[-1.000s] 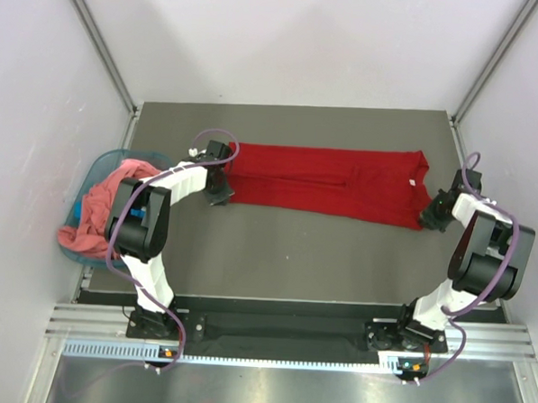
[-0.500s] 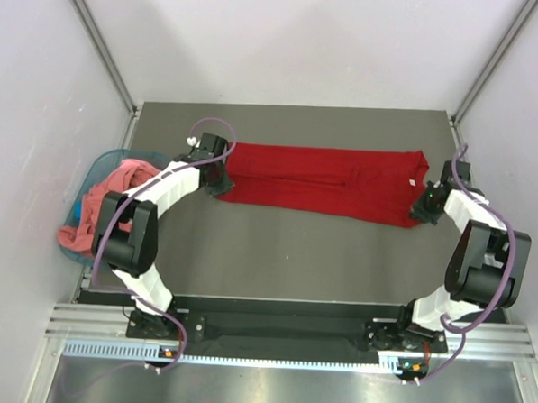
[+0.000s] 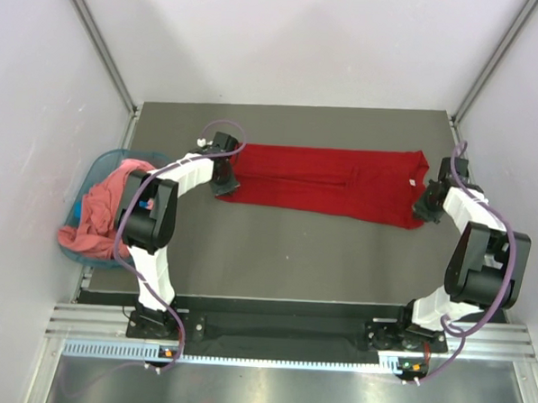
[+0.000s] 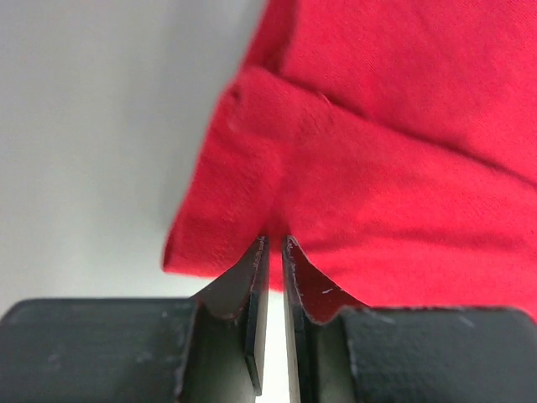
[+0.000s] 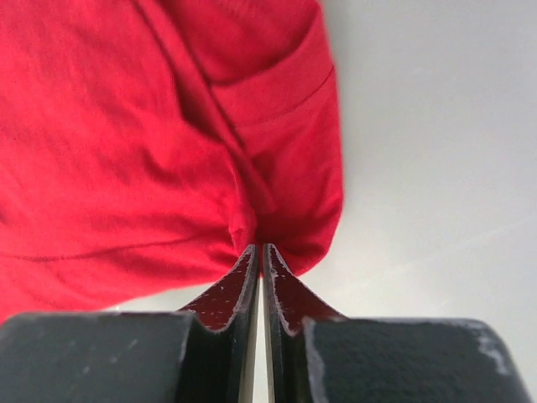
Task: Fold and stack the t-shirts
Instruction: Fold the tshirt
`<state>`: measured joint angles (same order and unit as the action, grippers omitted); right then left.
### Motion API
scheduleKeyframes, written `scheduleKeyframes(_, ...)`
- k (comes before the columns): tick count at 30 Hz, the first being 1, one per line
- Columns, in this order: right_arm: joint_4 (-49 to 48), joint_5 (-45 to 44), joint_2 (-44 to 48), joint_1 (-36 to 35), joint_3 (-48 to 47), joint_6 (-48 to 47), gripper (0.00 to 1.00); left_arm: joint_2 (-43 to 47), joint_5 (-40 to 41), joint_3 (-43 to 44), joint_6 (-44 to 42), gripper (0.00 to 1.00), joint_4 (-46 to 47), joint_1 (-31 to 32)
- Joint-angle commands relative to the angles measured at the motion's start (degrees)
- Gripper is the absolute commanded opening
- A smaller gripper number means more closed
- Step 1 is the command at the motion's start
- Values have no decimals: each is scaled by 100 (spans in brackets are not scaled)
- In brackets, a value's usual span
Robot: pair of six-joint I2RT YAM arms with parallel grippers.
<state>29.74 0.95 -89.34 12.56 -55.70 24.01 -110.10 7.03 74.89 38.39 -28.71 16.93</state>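
- Both arms have reached farther up the table than a second ago: the left gripper (image 4: 275, 243) has slid from the near-left corner of the red t-shirt (image 3: 324, 182) a little way up its left edge, and the right gripper (image 5: 259, 248) has edged in at the shirt's right end.
- That red t-shirt has kept its place, lying flat across the far half of the dark table (image 3: 294, 248) as a long band, with its white neck label (image 3: 412, 183) at the right end.
- Left gripper: the jaws stand a narrow slit apart, with the tips right at the folded left edge of the cloth. Whether any cloth is caught between them I cannot tell.
- Right gripper: the jaws are pressed together on a pucker of red cloth at the shirt's near-right corner, so they hold the shirt there.
- Off the table's left edge sits a teal basket (image 3: 98, 165). The salmon-pink t-shirt (image 3: 101, 215) is heaped in it and spills over its near rim, well apart from the red one.
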Motion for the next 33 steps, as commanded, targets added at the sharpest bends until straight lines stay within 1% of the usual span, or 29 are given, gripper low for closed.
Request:
scheduleKeyframes(1,50,-517,207,71,-301,-98,4,-143,624,228,-7,17,-372,-23)
scheduleKeyframes(3,-29,-569,66,168,-222,-124,2,-169,633,175,-16,17,-390,-58)
scheduleKeyframes(6,-73,-719,13,194,-178,-177,0,-196,651,175,-25,16,-451,-84)
scheduleKeyframes(11,32,-676,469,125,-292,-142,3,-125,642,113,-34,16,-434,-84)
scheduleKeyframes(12,-11,-362,592,116,-318,-116,3,-99,642,105,-7,16,-434,-84)
scheduleKeyframes(14,-47,-114,637,72,-388,-98,4,-81,651,105,10,15,-434,-93)
scheduleKeyframes(15,-21,174,576,45,-415,-133,4,-73,668,113,28,15,-434,-85)
scheduleKeyframes(18,-38,667,331,19,-415,-142,4,-90,704,122,37,15,-460,-85)
scheduleKeyframes(23,-327,907,-92,71,-117,-204,4,-134,800,148,46,15,-548,-102)
scheduleKeyframes(26,-407,610,-347,238,-2,-204,2,-178,949,183,46,15,-662,-181)
scheduleKeyframes(27,-459,208,-356,273,41,-195,2,-195,950,175,28,15,-688,-207)
scheduleKeyframes(30,-644,-321,-461,405,165,-265,2,-239,985,175,37,14,-715,-251)
scheduleKeyframes(32,-688,-525,-532,458,182,-265,2,-239,994,149,63,14,-724,-251)
scheduleKeyframes(33,-880,-569,-532,467,287,-274,2,-231,1028,105,89,14,-689,-251)
